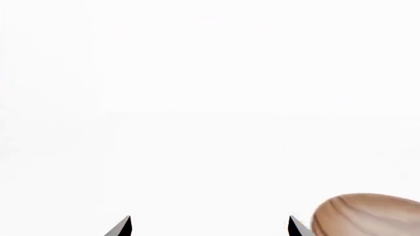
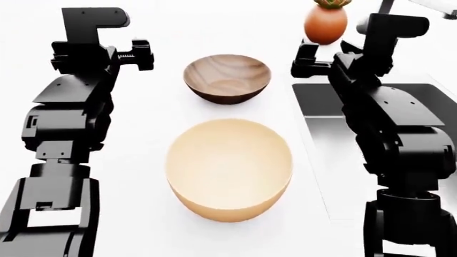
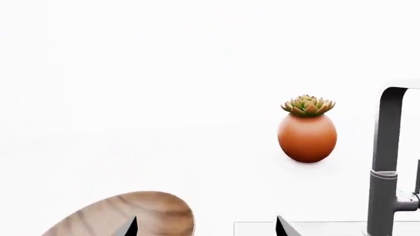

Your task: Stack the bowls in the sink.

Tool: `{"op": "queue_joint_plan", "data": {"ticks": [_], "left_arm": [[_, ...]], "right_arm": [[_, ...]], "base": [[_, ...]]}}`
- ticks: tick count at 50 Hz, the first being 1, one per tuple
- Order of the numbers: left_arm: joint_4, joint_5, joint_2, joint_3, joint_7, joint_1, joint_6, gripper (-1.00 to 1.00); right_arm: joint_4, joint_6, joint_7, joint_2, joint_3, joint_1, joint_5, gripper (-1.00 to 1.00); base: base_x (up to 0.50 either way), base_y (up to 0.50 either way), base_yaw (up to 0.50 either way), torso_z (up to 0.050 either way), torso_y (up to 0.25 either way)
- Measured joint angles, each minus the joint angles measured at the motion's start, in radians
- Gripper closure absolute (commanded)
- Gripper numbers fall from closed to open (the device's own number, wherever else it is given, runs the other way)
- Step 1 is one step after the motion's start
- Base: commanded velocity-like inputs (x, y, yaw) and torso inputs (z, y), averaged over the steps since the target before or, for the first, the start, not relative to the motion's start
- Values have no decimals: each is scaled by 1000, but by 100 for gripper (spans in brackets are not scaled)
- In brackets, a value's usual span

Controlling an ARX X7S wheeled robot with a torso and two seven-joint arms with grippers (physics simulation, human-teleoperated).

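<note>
The white counter (image 2: 164, 134) carries everything; the sink (image 2: 321, 101) is set into it at the robot's right, largely covered by the right arm, so its drain cannot be seen. Only the faucet (image 3: 387, 162) shows well, in the right wrist view.

The cream bowl (image 2: 229, 169) sits upright on the counter nearest the robot, between the two arms. The wooden bowl (image 2: 227, 77) stands beyond it, well apart, also upright. Neither is in the sink yet, so the task looks barely begun.

Both bowls appear rigid and fairly light, with smooth curved walls likely to slip; a pinch across the rim, one finger inside and one outside, seems the safest hold. The cream one looks the glossier and more breakable.

An orange-red pot (image 3: 307, 137) with a succulent stands behind the sink.

The left gripper (image 1: 210, 227) and right gripper (image 3: 204, 227) both have their tips spread with nothing between them; only those tips show in the wrist views, cut off at the frame edge
</note>
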Motion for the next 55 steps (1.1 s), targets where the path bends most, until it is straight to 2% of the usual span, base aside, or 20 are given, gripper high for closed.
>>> {"op": "queue_joint_plan", "data": {"ticks": [8,19,23,34,45,55], "left_arm": [[12,-7,-4,3,6,4,-14,-100],[93,-50,-12,-10,31,18,-80,-100],[197,-82,-30,-4,62,31,-149,-100],[502,-225,-103,26,176,26,-455,-100],[637,-274,-158,68,229,6,-582,-100],[717,-339,-203,102,301,-49,-700,-100]], "right_arm": [[0,3,-2,-3,0,4,9,-100],[27,40,0,-5,-10,26,19,-100],[41,65,7,-6,-24,44,15,-100],[93,123,8,-20,-57,112,14,-100],[94,154,11,-29,-58,160,30,-100],[79,180,18,-29,-50,188,46,-100]], "base": [[500,0,0,0,1],[0,0,0,0,1],[0,0,0,0,0],[0,0,0,0,0],[0,0,0,-4,-249],[0,0,0,0,0]]}}
